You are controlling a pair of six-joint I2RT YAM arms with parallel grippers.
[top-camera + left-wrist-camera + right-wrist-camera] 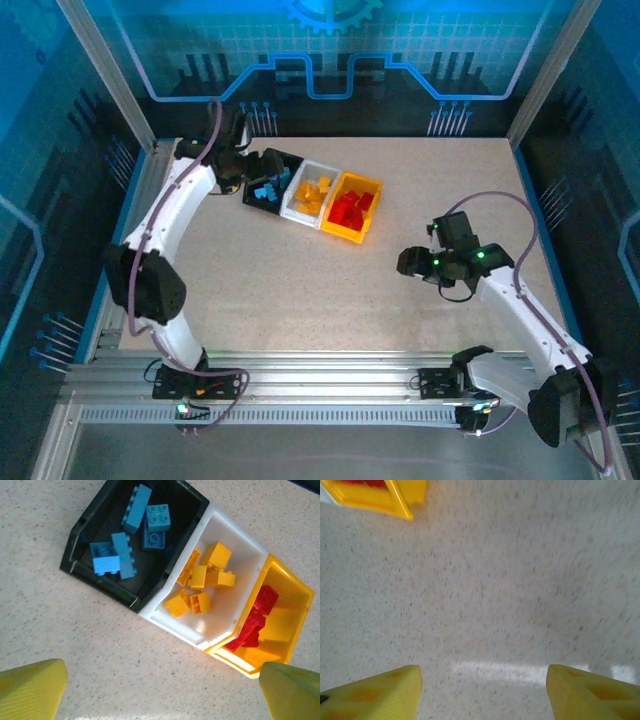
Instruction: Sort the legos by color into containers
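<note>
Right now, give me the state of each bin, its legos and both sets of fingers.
black bin, upright, holding blue legos.
white bin, upright, holding yellow-orange legos.
yellow-orange bin, upright, holding red legos.
left fingers, open, empty, near the bins.
right fingers, open, empty, over bare table.

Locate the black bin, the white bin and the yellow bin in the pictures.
black bin [102, 525], left wrist view, bare patch of its floor.
white bin [227, 602], left wrist view, bare patch of its floor.
yellow bin [292, 625], left wrist view, its inner wall.
</note>
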